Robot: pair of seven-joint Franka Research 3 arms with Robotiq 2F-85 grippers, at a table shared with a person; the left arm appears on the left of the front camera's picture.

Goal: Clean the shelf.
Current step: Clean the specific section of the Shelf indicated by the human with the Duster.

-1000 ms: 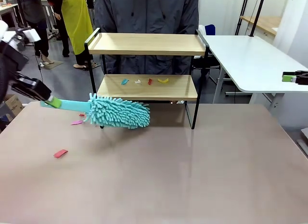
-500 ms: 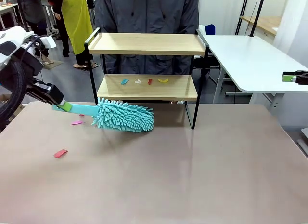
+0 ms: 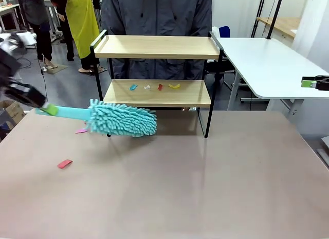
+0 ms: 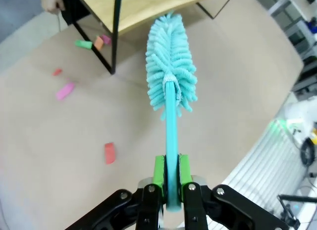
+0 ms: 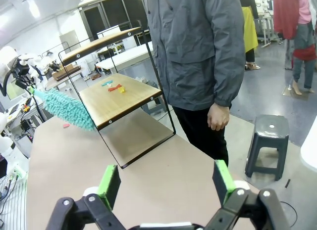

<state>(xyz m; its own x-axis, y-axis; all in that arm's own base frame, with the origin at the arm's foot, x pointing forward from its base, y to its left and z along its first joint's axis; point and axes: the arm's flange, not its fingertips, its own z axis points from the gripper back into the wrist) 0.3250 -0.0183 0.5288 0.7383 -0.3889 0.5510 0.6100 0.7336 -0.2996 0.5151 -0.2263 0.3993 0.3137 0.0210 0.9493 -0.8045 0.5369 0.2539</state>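
Beige table (image 3: 205,187) — pink scrap (image 3: 65,163), duster (image 3: 122,121), shelf (image 3: 154,46), grey floor (image 3: 72,87) beyond

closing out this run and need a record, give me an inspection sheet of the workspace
surface: beige table, bare apart from loose scraps at its left.
job's things: shelf upright at the far edge, top board bare; coloured scraps on its lower board; teal duster in front of its left leg.
clutter: red scrap and pink scrap on the table.
grippers: left gripper shut on the duster's handle; right gripper open, holding nothing.
cables: dark cable loop beyond the table edge.
surroundings: person in grey jacket behind the shelf; white table; stool.
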